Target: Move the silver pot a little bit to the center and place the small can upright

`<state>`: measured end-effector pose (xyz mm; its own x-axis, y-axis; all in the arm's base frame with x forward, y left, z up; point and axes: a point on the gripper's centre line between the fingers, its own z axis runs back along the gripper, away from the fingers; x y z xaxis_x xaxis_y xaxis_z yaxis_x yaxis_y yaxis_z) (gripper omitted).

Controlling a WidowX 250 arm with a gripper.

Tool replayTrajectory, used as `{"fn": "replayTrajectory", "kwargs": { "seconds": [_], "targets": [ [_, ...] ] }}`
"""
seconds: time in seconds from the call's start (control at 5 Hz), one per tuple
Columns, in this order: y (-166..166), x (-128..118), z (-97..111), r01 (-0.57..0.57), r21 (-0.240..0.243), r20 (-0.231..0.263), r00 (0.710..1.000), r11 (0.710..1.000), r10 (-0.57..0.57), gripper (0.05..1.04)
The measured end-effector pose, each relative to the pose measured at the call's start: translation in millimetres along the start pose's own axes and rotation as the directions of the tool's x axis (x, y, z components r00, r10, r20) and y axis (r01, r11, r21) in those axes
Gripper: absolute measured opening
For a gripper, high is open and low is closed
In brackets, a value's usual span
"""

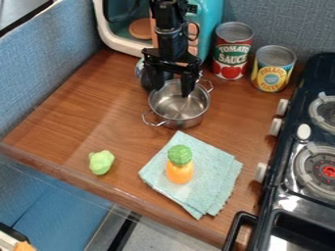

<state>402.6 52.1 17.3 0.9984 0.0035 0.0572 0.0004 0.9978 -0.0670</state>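
My gripper (172, 89) hangs over the back of the silver pot (180, 110), open, with its two fingers apart. The right finger reaches over the pot's inside and the left one is by its back-left rim; whether they touch the pot I cannot tell. The pot stands upright on the wooden counter, its handles at front left and back right. A shorter yellow can (272, 76) stands upright at the back right. Behind the gripper, left of the pot, a rounded bluish object (139, 68) is mostly hidden; what it is I cannot tell.
A tall tomato can (231, 54) stands left of the yellow one. Behind the arm is a teal toy oven (212, 19). An orange-and-green toy (179, 169) rests on a folded cloth (212, 188), with a light green toy (101, 162) at front left. The stove (304, 112) borders the right side.
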Motion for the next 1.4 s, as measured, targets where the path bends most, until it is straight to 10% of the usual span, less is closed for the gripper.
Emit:
{"fn": "replayTrajectory", "kwargs": {
  "seconds": [0.8,1.4],
  "targets": [
    [22.3,28.7,34.0,-0.045,0.008,0.088,0.995,0.999,0.044,0.999],
    [47.1,32.3,16.4,-0.081,0.027,0.045,0.996,0.996,0.080,0.999]
  ]
}}
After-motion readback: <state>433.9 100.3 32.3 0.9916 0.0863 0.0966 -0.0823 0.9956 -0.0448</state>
